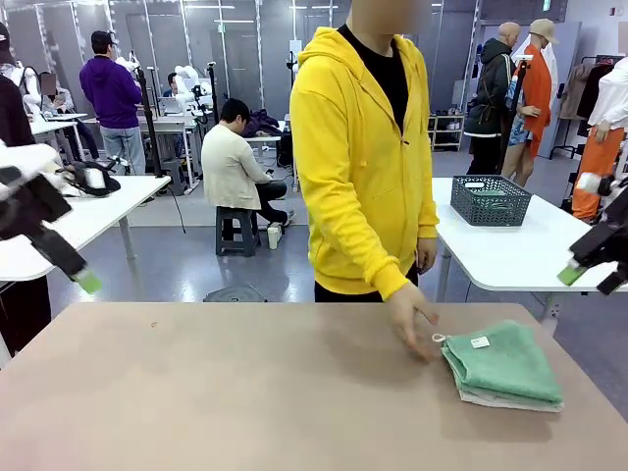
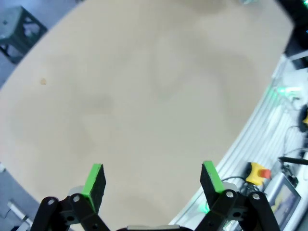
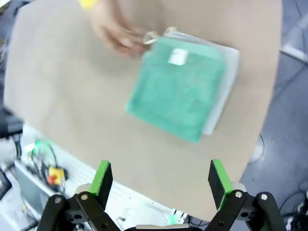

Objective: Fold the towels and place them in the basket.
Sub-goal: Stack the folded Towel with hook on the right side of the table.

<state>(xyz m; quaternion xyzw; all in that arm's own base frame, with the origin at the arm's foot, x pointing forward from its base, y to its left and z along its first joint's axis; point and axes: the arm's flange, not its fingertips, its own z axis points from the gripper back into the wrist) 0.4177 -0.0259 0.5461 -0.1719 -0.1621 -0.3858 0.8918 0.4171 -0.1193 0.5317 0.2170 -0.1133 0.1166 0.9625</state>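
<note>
Green terry cloth tops the stack of towels [image 1: 502, 366] lying folded on the tan counter [image 1: 245, 392]. A pale off-white towel [image 1: 500, 400] shows beneath the green towel [image 3: 180, 86] along its edges. The green one carries a small white label [image 3: 177, 56] and a loop [image 1: 439, 339] at one corner.

The right claw [image 3: 161, 180] is spread wide, both green pads apart, pinching nothing. It hangs above the counter's near edge; in the right wrist view the stack lies ahead of it, beyond the fingertips [image 3: 102, 175] and roughly centred between them, well clear of contact. In the front view the right claw [image 1: 593, 267] sits raised at the picture's right edge, higher than the stack and out to its side.

The person's hand [image 1: 410, 316], coming from a yellow sleeve [image 1: 368, 245], reaches down to the counter just beside the looped corner of the stack, on the far side of the towels from the right claw. Motion blur prevents telling whether it touches the cloth.

The left claw [image 2: 154, 180] is likewise spread, holding nothing. Bare counter surface lies ahead of it. In the front view the left claw [image 1: 78, 275] is raised at the left edge, well apart from the towels.

The basket [image 1: 491, 199], dark with lattice sides, stands on a white table [image 1: 530, 257] behind the person, well beyond both claws.
</note>
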